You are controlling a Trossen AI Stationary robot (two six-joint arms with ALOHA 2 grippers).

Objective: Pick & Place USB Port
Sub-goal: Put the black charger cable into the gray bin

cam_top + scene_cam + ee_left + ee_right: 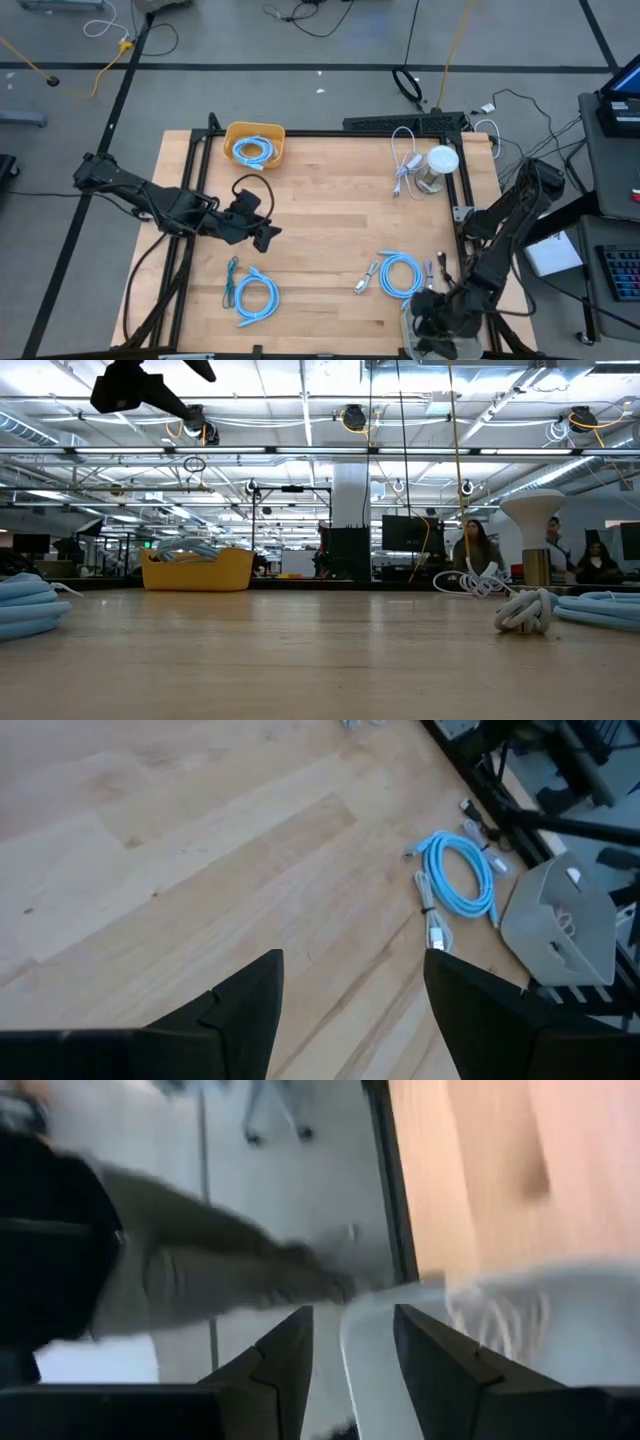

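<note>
USB cables are what the table offers: thin, light, floppy cords wound into loops, each ending in a small hard plug. My judgement is that the coil itself would sag and slide between fingers, so the firm place to pinch is the stiff plug or the spot where the loops are bound together.

Going left to right in the high view: the left gripper (pixel 262 233) hangs over bare wood left of centre, above the table, its fingers spread apart with nothing between them. Near of it lies a light-blue coiled USB cable (pixel 256 297) at the near-left. Far of it sits a yellow plastic bin (pixel 255 146) with another blue coil inside. A second light-blue coiled cable with silver plugs (pixel 400 273) lies near-right, a white cable (pixel 405 165) and a white round-topped stand (pixel 437 168) at the far right. The right gripper (pixel 437 318) is moving at the near-right table edge, fingers parted and empty, beside a pale grey holder (pixel 560 925).

The left wrist view shows the near-right coil's plugs and binding clearly. The low view shows how flat the coils lie, and people in the room behind.
</note>
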